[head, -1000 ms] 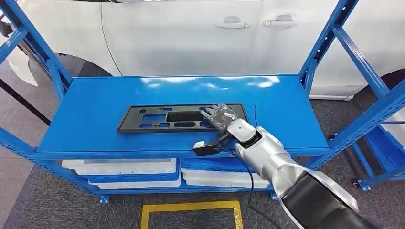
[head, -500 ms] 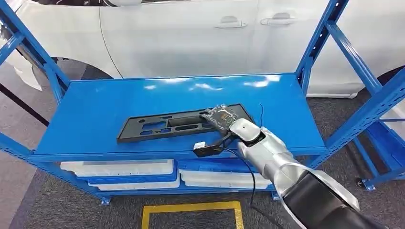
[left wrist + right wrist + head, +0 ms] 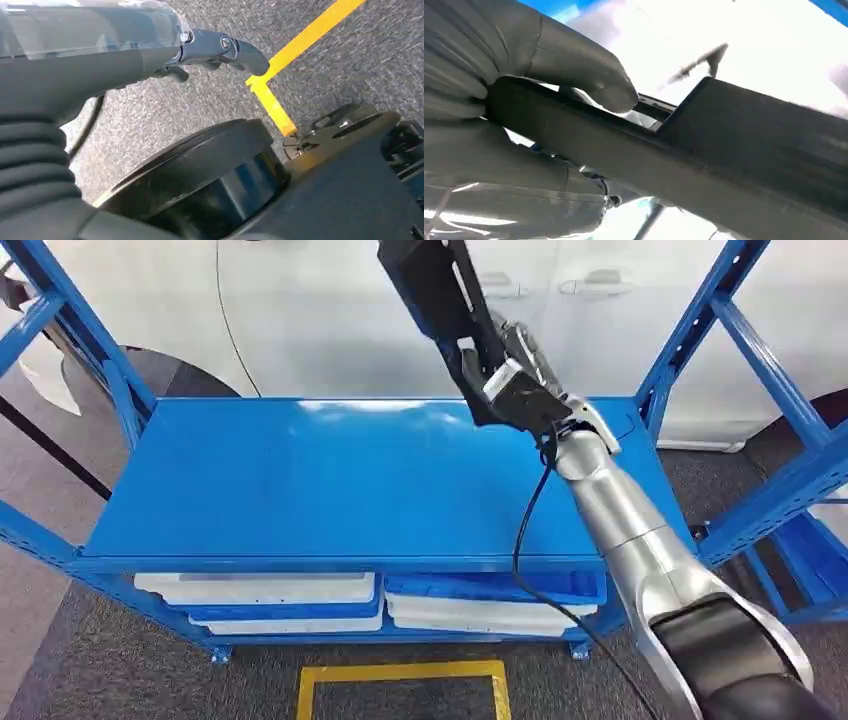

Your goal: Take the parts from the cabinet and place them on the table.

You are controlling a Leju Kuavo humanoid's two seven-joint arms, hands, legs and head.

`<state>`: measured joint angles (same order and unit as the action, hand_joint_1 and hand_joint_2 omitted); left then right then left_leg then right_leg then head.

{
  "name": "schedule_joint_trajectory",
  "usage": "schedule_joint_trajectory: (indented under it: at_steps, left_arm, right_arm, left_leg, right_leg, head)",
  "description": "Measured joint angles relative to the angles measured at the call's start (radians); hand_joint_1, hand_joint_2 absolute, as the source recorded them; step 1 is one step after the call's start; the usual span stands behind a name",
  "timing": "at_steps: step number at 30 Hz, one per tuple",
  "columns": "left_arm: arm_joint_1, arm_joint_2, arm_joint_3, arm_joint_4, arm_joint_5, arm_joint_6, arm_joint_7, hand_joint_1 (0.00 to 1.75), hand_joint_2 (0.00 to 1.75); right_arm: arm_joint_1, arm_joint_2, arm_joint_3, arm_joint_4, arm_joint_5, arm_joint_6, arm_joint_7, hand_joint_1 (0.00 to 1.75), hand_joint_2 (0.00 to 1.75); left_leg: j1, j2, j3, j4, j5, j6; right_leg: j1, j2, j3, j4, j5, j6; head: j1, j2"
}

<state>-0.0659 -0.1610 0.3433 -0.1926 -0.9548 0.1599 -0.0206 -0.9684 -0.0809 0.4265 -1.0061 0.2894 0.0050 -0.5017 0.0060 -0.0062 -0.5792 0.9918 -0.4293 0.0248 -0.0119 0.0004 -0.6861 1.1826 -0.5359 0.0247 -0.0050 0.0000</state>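
My right hand (image 3: pixel 523 375) is raised above the back of the blue cabinet shelf (image 3: pixel 330 480) and grips one end of the long black plastic part (image 3: pixel 432 285). The part sticks up steeply toward the top of the head view, off the shelf. In the right wrist view the grey thumb (image 3: pixel 589 75) presses on the black part (image 3: pixel 734 150), with the other fingers wrapped under it. My left hand (image 3: pixel 215 47) hangs over the grey carpet with its fingers loosely apart and nothing in them.
A white car (image 3: pixel 330 310) stands close behind the cabinet. Blue uprights (image 3: pixel 700 330) and slanted braces (image 3: pixel 70 330) frame the shelf on both sides. White parts (image 3: pixel 260 590) lie on the lower shelf. Yellow floor tape (image 3: pixel 400 675) marks the carpet in front.
The right hand has lifted the black part off the shelf, up and toward the back, tipping it from flat to steeply upright. The shelf top is now bare.
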Motion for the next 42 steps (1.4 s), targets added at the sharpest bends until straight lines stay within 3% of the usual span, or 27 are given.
schedule_joint_trajectory:
  at_steps: [2, 3, 4, 6, 7, 8, 11, 13, 16, 17, 18, 19, 22, 26, 27, 28, 29, 31, 32, 33, 34, 36, 37, 38, 39, 40, 42]
  left_arm:
    - [0.001, 0.0, 0.01, 0.0, 0.008, 0.02, -0.013, 0.0, 1.75]
    - [0.002, 0.0, 0.015, 0.0, 0.013, 0.029, -0.02, 0.0, 1.75]
    - [0.003, 0.0, 0.02, 0.0, 0.018, 0.037, -0.029, 0.0, 1.75]
    - [0.007, -0.001, 0.029, 0.0, 0.019, 0.052, -0.043, 0.0, 1.75]
    - [0.011, -0.002, 0.032, 0.0, 0.013, 0.063, -0.048, 0.0, 1.75]
    - [0.012, -0.003, 0.032, 0.0, 0.01, 0.074, -0.05, 0.0, 1.75]
    - [0.011, -0.004, 0.035, 0.0, -0.003, 0.11, -0.059, 0.0, 1.75]
    - [0.012, -0.005, 0.039, 0.0, -0.007, 0.153, -0.069, 0.0, 1.75]
    - [0.01, -0.005, 0.048, 0.0, 0.002, 0.174, -0.086, 0.0, 1.75]
    - [0.006, -0.005, 0.055, 0.0, 0.025, 0.173, -0.102, 0.0, 1.75]
    - [0.006, -0.005, 0.069, 0.0, 0.05, 0.168, -0.111, 0.0, 1.75]
    - [0.006, -0.005, 0.081, 0.0, 0.064, 0.159, -0.111, 0.0, 1.75]
    - [0.009, -0.005, 0.114, 0.0, 0.088, 0.127, -0.102, 0.0, 1.75]
    - [0.007, -0.005, 0.123, 0.0, 0.063, 0.113, -0.079, 0.0, 1.75]
    - [0.006, -0.006, 0.123, 0.0, 0.054, 0.106, -0.071, 0.0, 1.75]
    - [0.003, -0.007, 0.123, 0.0, 0.049, 0.1, -0.062, 0.0, 1.75]
    - [0.002, -0.009, 0.123, 0.0, 0.043, 0.095, -0.051, 0.0, 1.75]
    - [0.0, -0.012, 0.123, 0.0, 0.034, 0.087, -0.037, 0.0, 1.75]
    - [-0.001, -0.012, 0.122, 0.0, 0.029, 0.083, -0.029, 0.0, 1.75]
    - [-0.004, -0.012, 0.122, 0.0, 0.023, 0.078, -0.019, 0.0, 1.75]
    - [-0.007, -0.012, 0.122, 0.0, 0.019, 0.072, -0.013, 0.0, 1.75]
    - [-0.011, -0.012, 0.121, 0.0, 0.016, 0.066, -0.006, 0.0, 1.75]
    - [-0.014, -0.012, 0.121, 0.0, 0.016, 0.065, -0.004, 0.0, 1.75]
    - [-0.018, -0.011, 0.121, 0.0, 0.015, 0.065, -0.001, 0.0, 1.75]
    - [-0.018, -0.011, 0.121, 0.0, 0.014, 0.064, 0.001, 0.0, 1.75]
    - [-0.018, -0.012, 0.121, 0.0, 0.015, 0.063, 0.002, 0.0, 1.75]
    - [-0.018, -0.011, 0.122, 0.0, 0.023, 0.063, 0.002, 0.0, 1.75]
  right_arm:
    - [0.036, -0.036, -0.011, -0.09, -0.154, 0.063, -0.005, 1.75, 1.75]
    - [0.062, -0.055, -0.017, -0.139, -0.221, 0.086, -0.002, 1.75, 1.75]
    - [0.098, -0.075, -0.027, -0.196, -0.287, 0.105, 0.003, 1.75, 1.75]
    - [0.18, -0.115, -0.052, -0.319, -0.383, 0.135, -0.002, 1.75, 1.75]
    - [0.212, -0.13, -0.059, -0.36, -0.406, 0.147, -0.008, 1.75, 1.75]
    - [0.238, -0.14, -0.061, -0.389, -0.419, 0.155, -0.015, 1.75, 1.75]
    - [0.351, -0.174, -0.065, -0.494, -0.423, 0.159, -0.041, 1.75, 1.75]
    - [0.489, -0.186, -0.061, -0.57, -0.393, 0.159, -0.074, 1.75, 1.75]
    - [0.675, -0.189, -0.042, -0.653, -0.339, 0.153, -0.112, 1.75, 1.75]
    - [0.718, -0.192, -0.037, -0.672, -0.329, 0.148, -0.103, 1.75, 1.75]
    - [0.763, -0.194, -0.036, -0.693, -0.321, 0.137, -0.086, 1.75, 1.75]
    - [0.798, -0.196, -0.036, -0.708, -0.319, 0.132, -0.074, 1.75, 1.75]
    - [0.869, -0.201, -0.04, -0.737, -0.32, 0.117, -0.051, 1.75, 1.75]
    - [0.945, -0.202, -0.064, -0.767, -0.319, 0.091, -0.048, 1.75, 1.75]
    - [0.96, -0.202, -0.073, -0.777, -0.317, 0.082, -0.047, 1.75, 1.75]
    - [0.97, -0.201, -0.083, -0.784, -0.314, 0.075, -0.045, 1.75, 1.75]
    - [0.977, -0.201, -0.094, -0.794, -0.312, 0.064, -0.042, 1.75, 1.75]
    - [0.99, -0.2, -0.114, -0.802, -0.309, 0.049, -0.031, 1.75, 1.75]
    - [0.998, -0.198, -0.124, -0.804, -0.308, 0.042, -0.024, 1.75, 1.75]
    - [1.005, -0.195, -0.134, -0.807, -0.308, 0.034, -0.016, 1.75, 1.75]
    - [1.009, -0.192, -0.143, -0.81, -0.308, 0.029, -0.011, 1.75, 1.75]
    - [1.011, -0.187, -0.163, -0.818, -0.307, 0.026, -0.007, 1.75, 1.75]
    - [1.01, -0.184, -0.171, -0.824, -0.307, 0.024, -0.004, 1.75, 1.75]
    - [1.009, -0.18, -0.177, -0.826, -0.307, 0.024, -0.003, 1.75, 1.75]
    - [1.017, -0.178, -0.183, -0.828, -0.308, 0.022, -0.001, 1.75, 1.75]
    - [1.016, -0.175, -0.188, -0.828, -0.307, 0.023, -0.001, 1.75, 1.75]
    - [1.014, -0.164, -0.197, -0.826, -0.303, 0.029, 0.0, 1.75, 1.75]
  left_leg:
    - [-0.004, 0.0, 0.001, 0.002, -0.003, 0.005]
    - [-0.005, -0.001, 0.002, 0.003, -0.005, 0.007]
    - [-0.006, -0.003, 0.006, 0.005, -0.009, 0.008]
    - [-0.008, -0.013, 0.017, 0.009, -0.019, 0.006]
    - [-0.008, -0.014, 0.019, 0.011, -0.024, 0.003]
    - [-0.017, -0.013, 0.012, 0.02, -0.028, -0.004]
    - [-0.011, -0.01, 0.017, 0.013, -0.03, -0.015]
    - [-0.011, -0.007, 0.019, 0.03, -0.054, -0.029]
    - [-0.004, -0.001, -0.08, 0.242, -0.162, -0.048]
    - [-0.003, 0.0, -0.111, 0.306, -0.182, -0.051]
    - [-0.002, 0.0, -0.121, 0.325, -0.173, -0.051]
    - [-0.002, 0.0, -0.105, 0.292, -0.144, -0.05]
    - [-0.005, -0.002, 0.019, 0.036, -0.02, -0.029]
    - [-0.015, -0.004, 0.024, 0.006, -0.023, -0.013]
    - [-0.01, -0.003, 0.026, -0.01, -0.011, -0.002]
    - [-0.005, 0.001, 0.029, -0.02, -0.001, 0.001]
    - [-0.005, 0.002, 0.024, -0.023, 0.005, 0.01]
    - [-0.008, 0.005, 0.01, -0.021, 0.013, 0.013]
    - [-0.009, 0.005, 0.0, -0.018, 0.019, 0.013]
    - [-0.008, 0.005, -0.011, -0.014, 0.024, 0.011]
    - [-0.008, 0.005, -0.023, -0.008, 0.029, 0.01]
    - [-0.004, 0.005, -0.046, 0.008, 0.036, 0.001]
    - [-0.004, 0.004, -0.057, 0.021, 0.039, -0.003]
    - [-0.008, 0.001, -0.069, 0.029, 0.042, -0.01]
    - [-0.01, -0.001, -0.065, 0.031, 0.046, -0.016]
    - [-0.012, -0.001, -0.068, 0.033, 0.051, -0.023]
    - [-0.011, -0.004, -0.074, 0.028, 0.07, -0.035]
  right_leg:
    - [0.0, 0.0, -0.069, 0.142, -0.046, 0.0]
    - [0.0, 0.0, -0.074, 0.147, -0.032, -0.001]
    - [0.0, 0.0, -0.052, 0.102, 0.005, -0.002]
    - [0.0, -0.001, 0.043, -0.089, 0.103, -0.011]
    - [0.003, -0.003, 0.073, -0.151, 0.104, -0.02]
    - [0.01, -0.003, 0.075, -0.164, 0.101, -0.022]
    - [0.011, 0.002, 0.075, -0.164, 0.099, -0.029]
    - [0.002, -0.006, 0.094, -0.179, 0.099, -0.039]
    - [0.001, -0.01, 0.096, -0.179, 0.093, -0.048]
    - [0.001, -0.011, 0.096, -0.179, 0.091, -0.048]
    - [0.001, -0.01, 0.099, -0.179, 0.09, -0.049]
    - [0.001, -0.009, 0.102, -0.179, 0.088, -0.049]
    - [0.002, 0.001, 0.111, -0.178, 0.086, -0.046]
    - [0.001, 0.001, 0.1, -0.18, 0.098, -0.022]
    - [0.004, 0.002, 0.101, -0.183, 0.101, -0.015]
    - [0.002, 0.0, 0.094, -0.162, 0.079, -0.012]
    - [0.003, 0.0, 0.079, -0.12, 0.032, -0.011]
    - [0.0, 0.001, 0.028, 0.028, -0.066, -0.006]
    - [-0.002, 0.001, 0.005, 0.098, -0.097, -0.003]
    - [-0.004, 0.001, 0.004, 0.125, -0.1, 0.001]
    - [-0.007, 0.0, 0.027, 0.102, -0.077, 0.003]
    - [-0.015, -0.001, 0.126, -0.042, -0.009, 0.011]
    - [-0.02, -0.001, 0.185, -0.128, 0.008, 0.015]
    - [-0.011, 0.005, 0.204, -0.164, -0.015, 0.005]
    - [-0.01, 0.013, 0.191, -0.149, 0.004, -0.007]
    - [-0.01, 0.013, 0.189, -0.16, -0.005, -0.012]
    - [-0.011, 0.011, 0.175, -0.156, 0.011, -0.029]
  head:
    - [0.0, 0.0]
    - [0.0, 0.0]
    - [0.0, 0.0]
    - [0.0, 0.0]
    - [0.0, 0.0]
    - [0.0, 0.0]
    - [0.0, 0.0]
    - [0.0, 0.0]
    - [0.0, 0.0]
    - [0.0, 0.0]
    - [0.0, 0.0]
    - [0.0, 0.0]
    - [0.0, 0.0]
    - [0.0, 0.0]
    - [0.0, 0.0]
    - [0.0, 0.0]
    - [0.0, 0.0]
    - [0.0, 0.0]
    - [0.0, 0.0]
    - [0.0, 0.0]
    - [0.0, 0.0]
    - [0.0, 0.0]
    - [0.0, 0.0]
    - [0.0, 0.0]
    - [0.0, 0.0]
    - [-0.001, 0.0]
    - [0.0, 0.0]
